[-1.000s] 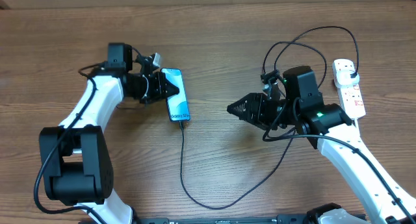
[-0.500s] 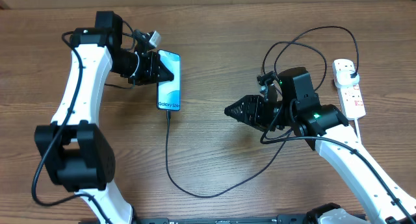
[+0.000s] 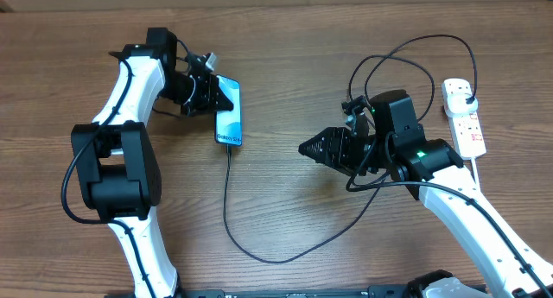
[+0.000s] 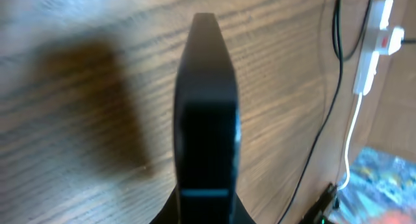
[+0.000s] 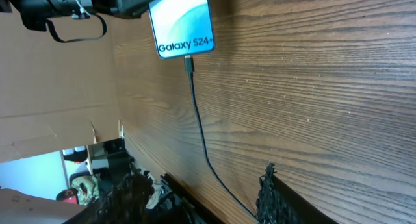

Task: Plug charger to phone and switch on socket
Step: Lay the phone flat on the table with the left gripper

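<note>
My left gripper [image 3: 216, 98] is shut on the phone [image 3: 230, 118], gripping its left side. The teal screen reads "Galaxy S24+" in the right wrist view [image 5: 182, 19]. In the left wrist view the phone [image 4: 207, 107] shows edge-on between my fingers. The charger's connector [image 3: 230, 148] sits in the phone's bottom end. Its thin black cable [image 3: 259, 258] loops down across the table and up to a plug on the socket [image 3: 465, 125], a white power strip at the far right. My right gripper [image 3: 304, 148] is open and empty, pointing left toward the phone.
The cable loops above my right arm [image 3: 406, 52] near the strip. The strip's white cord [image 4: 354, 130] hangs past the table edge. The table's front edge [image 5: 214, 204] and clutter beyond it show in the right wrist view.
My left arm swung the phone up and left, then slightly back right, and its elbow shifted. The cable stayed in the phone and followed it. The right arm has hardly moved.
</note>
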